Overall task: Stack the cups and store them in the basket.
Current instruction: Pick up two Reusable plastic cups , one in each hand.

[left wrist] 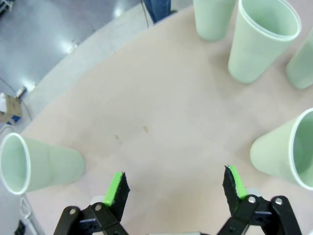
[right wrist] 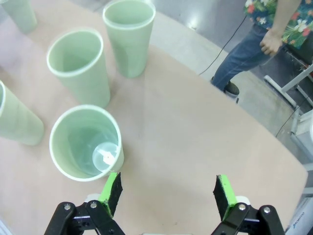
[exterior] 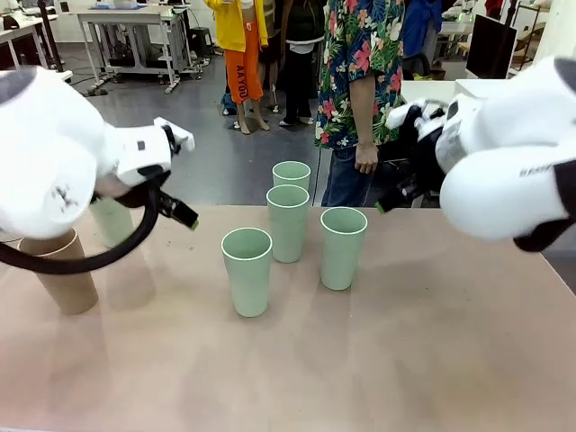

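On the middle of the desk (exterior: 405,360) four green cups stood upright and apart, mouths up: the nearest cup (exterior: 247,270), the right-hand cup (exterior: 343,247), the middle cup (exterior: 288,225) and the far cup (exterior: 292,174). Off to my left stood the brown cup (exterior: 63,274) and a fifth green cup (exterior: 112,223), partly hidden by my arm. None sat inside another, so I judged the stacking not yet begun. My left pincer (left wrist: 176,183) hung open over bare desk, holding nothing. My right pincer (right wrist: 166,188) hung open and empty too, just beside the right-hand cup. The next move, I thought, called for lowering one pincer over a single cup's wall, closing gently, then lifting it straight into a neighbour.
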